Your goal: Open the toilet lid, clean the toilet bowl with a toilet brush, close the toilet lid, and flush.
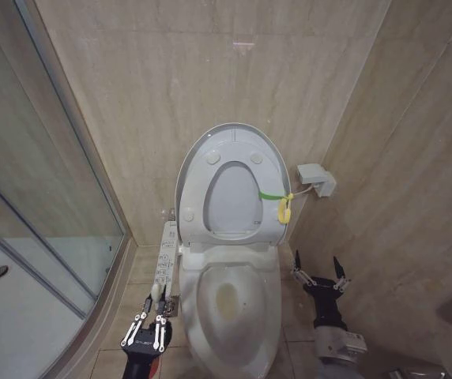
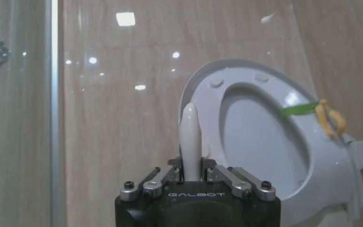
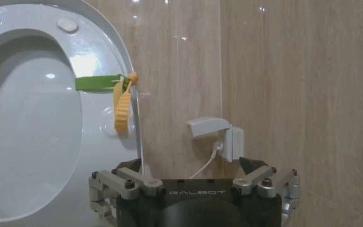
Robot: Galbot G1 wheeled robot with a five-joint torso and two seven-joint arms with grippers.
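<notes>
- Beige tiled bathroom, glass shower screen [image 1: 44,181] beside the toilet.
- Left tool [image 1: 150,316] pinched on the toilet brush [image 2: 190,142] handle, low beside the bowl's button panel [image 1: 165,257]; handle stands upright out of the jaws, brush head hidden.
- Handle looks thin, light, smooth plastic, likely slippery and a bit flexible; I'd grip low on the shaft, firmly.
- Toilet bowl [image 1: 234,312] just beside that tool; toilet lid [image 1: 230,185] raised with the seat against the wall, ahead of both tools.
- Right tool [image 1: 321,272] spread, empty, low on the bowl's other side, pointing at the wall.
</notes>
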